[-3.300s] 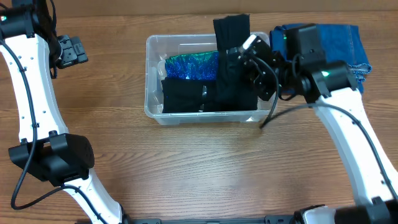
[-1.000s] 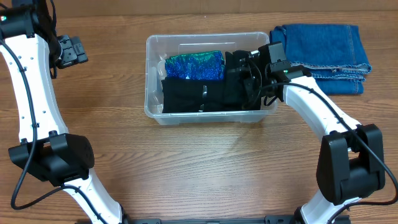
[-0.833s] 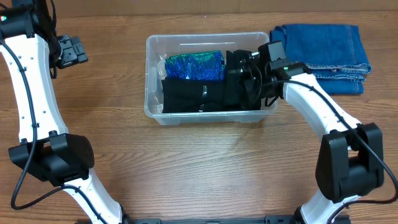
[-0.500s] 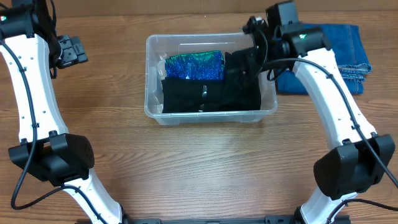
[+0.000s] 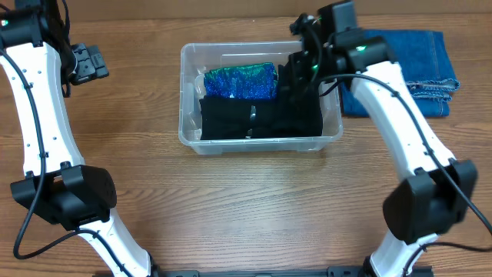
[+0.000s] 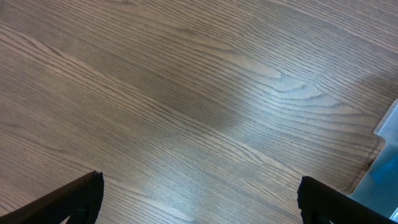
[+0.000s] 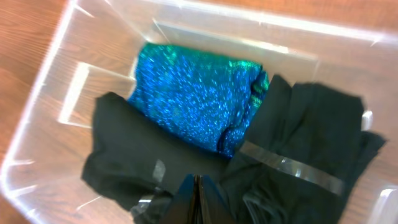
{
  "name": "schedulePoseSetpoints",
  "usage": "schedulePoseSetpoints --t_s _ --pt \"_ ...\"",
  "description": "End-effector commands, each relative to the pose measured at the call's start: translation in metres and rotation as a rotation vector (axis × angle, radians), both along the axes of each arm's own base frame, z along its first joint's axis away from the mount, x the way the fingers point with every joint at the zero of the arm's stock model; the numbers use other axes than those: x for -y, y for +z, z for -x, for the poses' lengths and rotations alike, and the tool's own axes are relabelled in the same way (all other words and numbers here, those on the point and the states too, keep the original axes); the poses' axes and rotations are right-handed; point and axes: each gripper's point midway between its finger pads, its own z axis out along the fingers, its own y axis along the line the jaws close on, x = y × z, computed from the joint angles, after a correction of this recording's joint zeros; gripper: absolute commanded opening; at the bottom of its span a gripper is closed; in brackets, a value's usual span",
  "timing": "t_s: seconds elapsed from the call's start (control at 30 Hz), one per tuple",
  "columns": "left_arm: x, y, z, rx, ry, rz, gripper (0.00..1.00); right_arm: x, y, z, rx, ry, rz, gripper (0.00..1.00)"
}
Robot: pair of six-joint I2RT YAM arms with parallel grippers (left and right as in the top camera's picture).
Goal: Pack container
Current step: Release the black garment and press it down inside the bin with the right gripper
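Observation:
The clear plastic container (image 5: pixel 185 92) stands at the table's middle. It holds a blue-green sequinned cloth (image 5: pixel 240 81) at the back and black garments (image 5: pixel 257 119) along the front and right end. My right gripper (image 5: pixel 301 61) hovers over the container's right back part, shut with nothing between its fingers. In the right wrist view its closed fingers (image 7: pixel 198 200) sit above the black garments (image 7: pixel 305 130), with the sequinned cloth (image 7: pixel 193 96) and the container wall (image 7: pixel 217 15) beyond. My left gripper (image 5: pixel 89 61) is open and empty at the far left, over bare wood (image 6: pixel 199 211).
Folded blue jeans (image 5: pixel 411 58) lie on the table just right of the container, behind my right arm. A corner of the container (image 6: pixel 387 134) shows at the right edge of the left wrist view. The table is bare wood in front.
My right gripper put the black garment into the container's right end, let go, then rose and drew back toward the far rim. The left arm has not moved.

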Motion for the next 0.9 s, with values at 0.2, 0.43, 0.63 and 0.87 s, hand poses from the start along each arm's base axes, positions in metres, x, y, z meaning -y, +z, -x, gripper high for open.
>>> schedulePoseSetpoints --t_s 0.2,0.43,0.63,0.87 --pt "0.0 0.001 0.001 -0.001 -0.014 -0.004 1.0 0.034 -0.141 -0.001 -0.263 -0.306 0.28 0.04" --pt "0.0 0.001 0.001 -0.001 -0.014 -0.004 1.0 0.032 -0.143 -0.006 -0.243 -0.302 0.271 0.04" --pt "0.0 0.001 0.001 -0.001 -0.014 -0.004 1.0 0.026 -0.029 -0.025 -0.094 -0.316 0.191 0.1" --pt "0.0 0.001 0.001 -0.001 -0.014 -0.004 1.0 0.079 0.071 -0.024 0.001 -0.483 0.094 1.0"
